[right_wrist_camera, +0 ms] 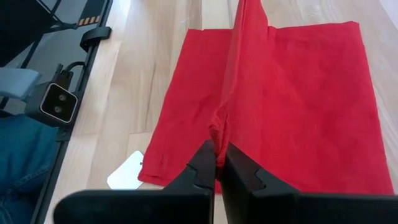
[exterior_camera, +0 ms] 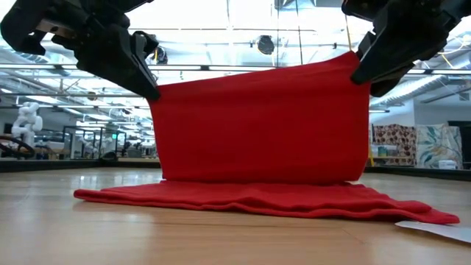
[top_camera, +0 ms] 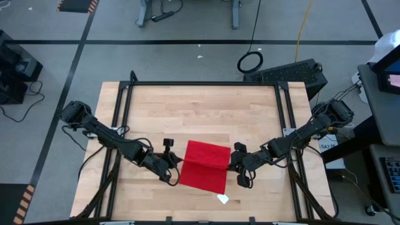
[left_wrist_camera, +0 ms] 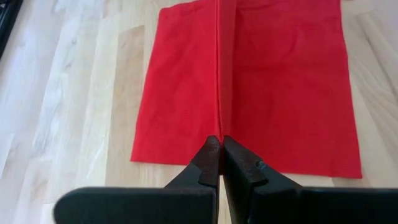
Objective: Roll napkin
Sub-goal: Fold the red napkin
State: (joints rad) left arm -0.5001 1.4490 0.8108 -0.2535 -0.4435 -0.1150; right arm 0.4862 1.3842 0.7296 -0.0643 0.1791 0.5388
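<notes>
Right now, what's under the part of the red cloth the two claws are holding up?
More of the napkin itself, spread flat on the wooden table. The left gripper and right gripper each pinch the raised edge. Whatever lies beneath the flat part is covered.

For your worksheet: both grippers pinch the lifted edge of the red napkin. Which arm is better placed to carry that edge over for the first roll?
Neither alone. The left gripper and right gripper each pinch an opposite corner of the napkin, level, so both should move together.

A robotics lab: wooden table [top_camera: 200, 103] in a black frame [top_camera: 206, 83], taped concrete floor [top_camera: 187, 25].
</notes>
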